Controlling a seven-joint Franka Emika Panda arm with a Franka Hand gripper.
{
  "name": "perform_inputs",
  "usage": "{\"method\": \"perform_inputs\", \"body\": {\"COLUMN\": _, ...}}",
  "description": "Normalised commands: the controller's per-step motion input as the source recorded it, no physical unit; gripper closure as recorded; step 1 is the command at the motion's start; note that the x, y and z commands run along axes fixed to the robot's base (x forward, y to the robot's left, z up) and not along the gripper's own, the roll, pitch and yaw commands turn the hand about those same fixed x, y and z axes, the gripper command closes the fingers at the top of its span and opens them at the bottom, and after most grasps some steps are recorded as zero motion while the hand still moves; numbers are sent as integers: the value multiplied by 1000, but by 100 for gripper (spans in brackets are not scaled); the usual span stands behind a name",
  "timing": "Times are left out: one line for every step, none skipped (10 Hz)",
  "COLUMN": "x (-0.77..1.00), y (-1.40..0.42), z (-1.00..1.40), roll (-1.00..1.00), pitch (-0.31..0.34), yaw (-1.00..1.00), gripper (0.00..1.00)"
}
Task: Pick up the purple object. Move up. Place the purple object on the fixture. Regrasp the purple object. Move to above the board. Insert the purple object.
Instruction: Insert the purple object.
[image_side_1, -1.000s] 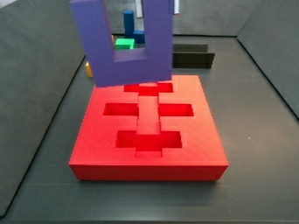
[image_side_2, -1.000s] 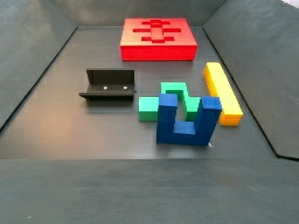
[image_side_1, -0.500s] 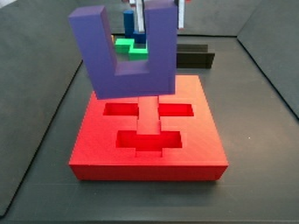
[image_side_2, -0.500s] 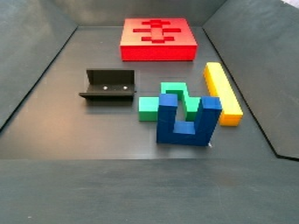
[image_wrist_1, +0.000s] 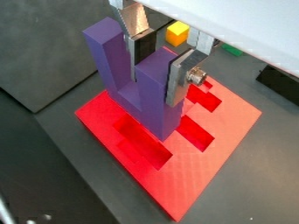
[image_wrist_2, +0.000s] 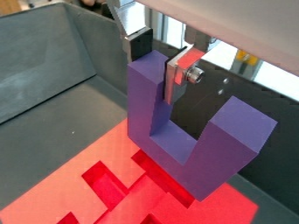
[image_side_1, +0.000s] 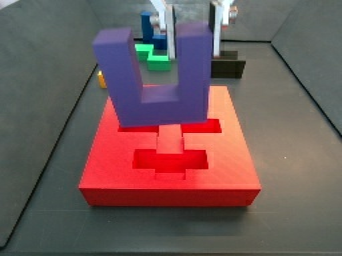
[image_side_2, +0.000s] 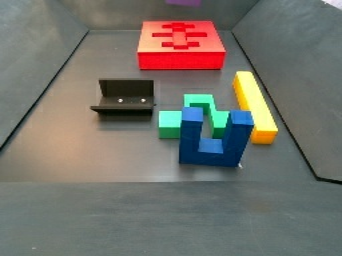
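Note:
The purple object (image_side_1: 151, 85) is a U-shaped block with its prongs pointing up, hanging just above the far half of the red board (image_side_1: 167, 165). My gripper (image_side_1: 190, 28) is shut on one prong, its silver fingers (image_wrist_1: 180, 77) clamping that prong in both wrist views (image_wrist_2: 160, 61). The purple object (image_wrist_1: 131, 80) covers part of the board's cutouts (image_wrist_1: 193, 136). It also shows over the board (image_wrist_2: 82, 188) in a wrist view (image_wrist_2: 193, 144). The dark fixture (image_side_2: 123, 98) stands on the floor apart from the board (image_side_2: 183, 45). In that side view the gripper is out of view and only a sliver of the purple object shows at the top edge.
A green block (image_side_2: 187, 113), a blue two-pronged piece (image_side_2: 214, 137) and a yellow bar (image_side_2: 254, 105) lie together beside the fixture. Grey bin walls (image_side_1: 301, 70) slope up around the floor. The fixture (image_side_1: 227, 67) sits behind the board.
The gripper has carried the purple object forward over the board and lower, closer to its top. The loose pieces and the fixture have not moved.

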Motion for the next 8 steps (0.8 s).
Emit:
{"method": "perform_inputs", "body": {"x": 517, "y": -174, "z": -226, "roll": 439, "pitch": 149, "yaw": 234, "gripper": 100}}
{"method": "perform_inputs", "body": {"x": 374, "y": -323, "z": -283, "roll": 291, "pitch": 111, "yaw": 177, "gripper": 100}}
{"method": "perform_inputs", "body": {"x": 271, "y": -374, "z": -349, "roll": 161, "pitch": 54, "yaw": 40, "gripper": 100}}
{"method": "perform_inputs", "body": {"x": 49, "y": -60, "z": -397, "roll": -80, "pitch": -10, "yaw": -89, "gripper": 100}}
{"method": "perform_inputs", "body": {"x": 80, "y": 0, "z": -320, "roll": -264, "pitch": -50, "yaw": -114, "gripper": 100}}
{"method": "perform_inputs", "body": {"x": 100, "y": 0, "z": -243, "roll": -257, "pitch": -16, "yaw": -97, "gripper": 100}}
{"method": "perform_inputs", "body": {"x": 140, "y": 0, "z": -129, "roll": -139, "pitch": 0, "yaw": -63, "gripper": 100}}
{"method": "perform_inputs", "body": {"x": 29, "y": 0, "z": 0, "roll": 0, "pitch": 0, "yaw": -11, "gripper": 100}}
